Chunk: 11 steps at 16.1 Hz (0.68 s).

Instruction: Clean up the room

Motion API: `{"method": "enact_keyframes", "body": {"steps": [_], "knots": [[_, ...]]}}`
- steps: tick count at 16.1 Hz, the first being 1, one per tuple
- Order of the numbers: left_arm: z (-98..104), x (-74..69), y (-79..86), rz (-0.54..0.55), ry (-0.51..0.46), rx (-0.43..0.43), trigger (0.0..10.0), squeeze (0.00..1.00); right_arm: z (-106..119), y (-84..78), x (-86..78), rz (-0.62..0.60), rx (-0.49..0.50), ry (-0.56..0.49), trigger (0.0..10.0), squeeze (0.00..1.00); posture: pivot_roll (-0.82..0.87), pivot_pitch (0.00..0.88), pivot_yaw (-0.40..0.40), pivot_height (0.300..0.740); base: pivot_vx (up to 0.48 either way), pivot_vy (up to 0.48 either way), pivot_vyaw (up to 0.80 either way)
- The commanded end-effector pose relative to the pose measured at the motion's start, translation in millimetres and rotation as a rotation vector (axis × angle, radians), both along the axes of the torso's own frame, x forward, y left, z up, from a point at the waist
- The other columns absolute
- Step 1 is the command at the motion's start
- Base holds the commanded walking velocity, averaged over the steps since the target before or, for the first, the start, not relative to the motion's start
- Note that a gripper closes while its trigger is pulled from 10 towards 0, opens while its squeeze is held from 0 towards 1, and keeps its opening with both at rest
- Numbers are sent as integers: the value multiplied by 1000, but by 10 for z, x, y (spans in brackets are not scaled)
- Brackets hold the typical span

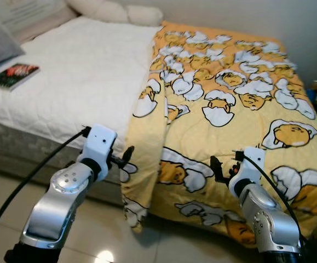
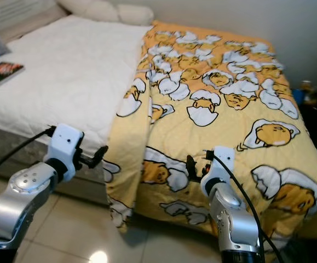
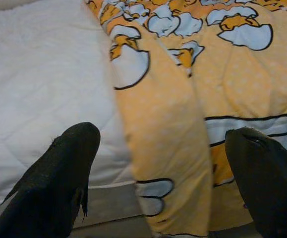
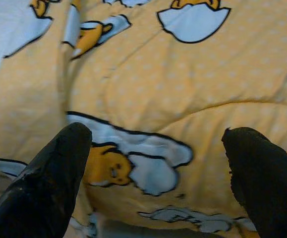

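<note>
Across the bed, the yellow blanket lies mostly flat on the right half. Left gripper and right gripper — both spread, empty. Risk: shallow pinch slips off fold.

I see the head views evenly lit by soft indoor light, bright enough to read every print on the yellow blanket. The white mattress sits close to overexposed toward ten o'clock, its quilting faint. A small glare spot shines on the tiled floor at six o'clock. Shade gathers under the bed edge and at three o'clock, where the corner goes dark and murky. Both head views are slightly soft. In my wrist views the black fingers are blurred and featureless, and the fabric beyond is grainy.
</note>
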<state>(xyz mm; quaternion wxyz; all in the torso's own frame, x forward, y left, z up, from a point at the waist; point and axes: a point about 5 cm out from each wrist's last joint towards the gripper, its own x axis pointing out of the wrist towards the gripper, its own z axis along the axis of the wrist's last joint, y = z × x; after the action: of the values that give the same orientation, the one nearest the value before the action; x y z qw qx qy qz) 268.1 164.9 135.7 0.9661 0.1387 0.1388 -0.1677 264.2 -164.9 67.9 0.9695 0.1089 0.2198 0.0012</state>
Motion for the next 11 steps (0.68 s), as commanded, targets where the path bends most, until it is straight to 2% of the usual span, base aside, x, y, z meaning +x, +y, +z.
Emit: {"method": "enact_keyframes", "body": {"steps": [1, 11], "knots": [[18, 8, 39, 8, -2, 8, 10000, 0, 39, 58, 19, 13, 3, -9, 10000, 1000, -56, 0, -63, 740, 0, 398, -669], [47, 49, 88, 36, -13, -5, 10000, 0, 79, 98, 36, 24, -11, -13, 10000, 1000, -53, 0, -57, 740, 0, 384, -669]]}}
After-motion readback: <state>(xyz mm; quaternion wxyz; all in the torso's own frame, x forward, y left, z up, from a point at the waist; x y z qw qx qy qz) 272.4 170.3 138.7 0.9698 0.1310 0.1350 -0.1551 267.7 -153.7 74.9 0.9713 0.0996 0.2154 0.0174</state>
